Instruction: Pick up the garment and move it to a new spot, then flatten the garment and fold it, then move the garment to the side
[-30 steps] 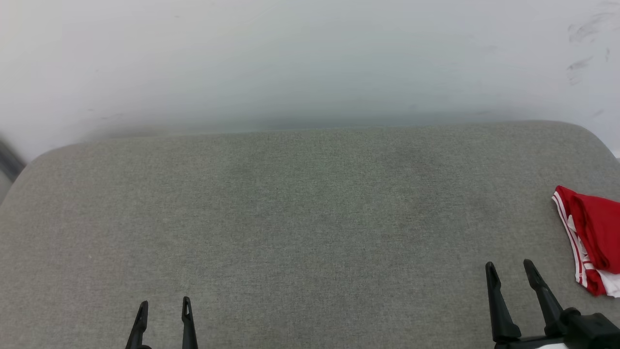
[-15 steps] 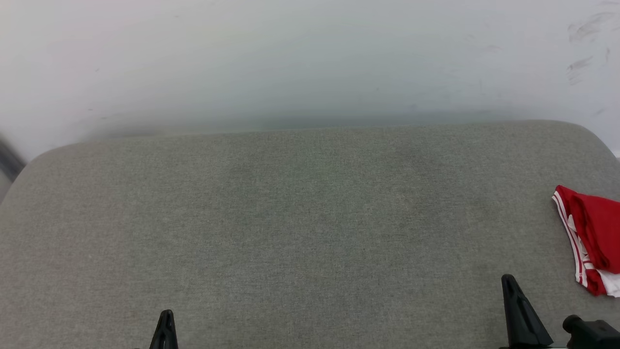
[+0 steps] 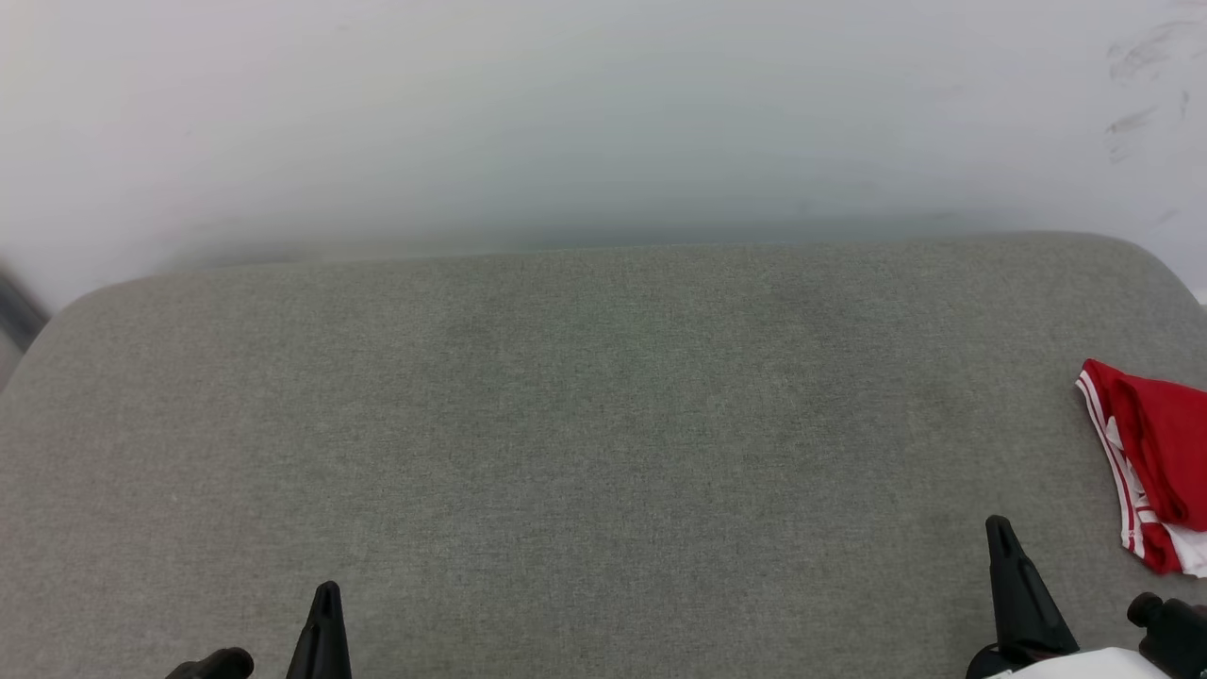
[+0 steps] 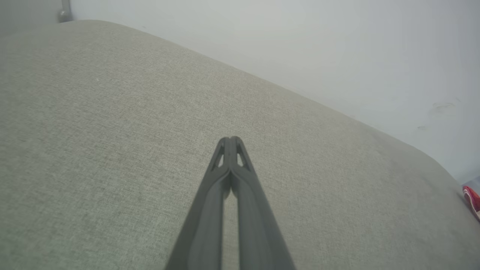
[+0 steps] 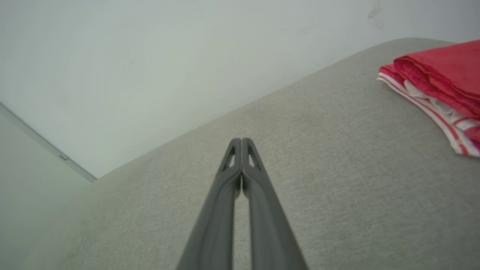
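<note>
Lying folded | garment (image 3: 1162,443) red | white layers, striped trim showing

garment (image 3: 1158,443): red tee, folded into a compact stack | trim: white-and-red stripes running down its left edge, bit of white fabric peeking out between layers | pose: lying flat | spot: far right of the grey upholstered surface (image 3: 603,424), partly cut off by the picture edge

A grey fabric-covered cushion (image 3: 603,424) carries the folded red-and-white garment (image 3: 1162,448) at its right edge.
</note>
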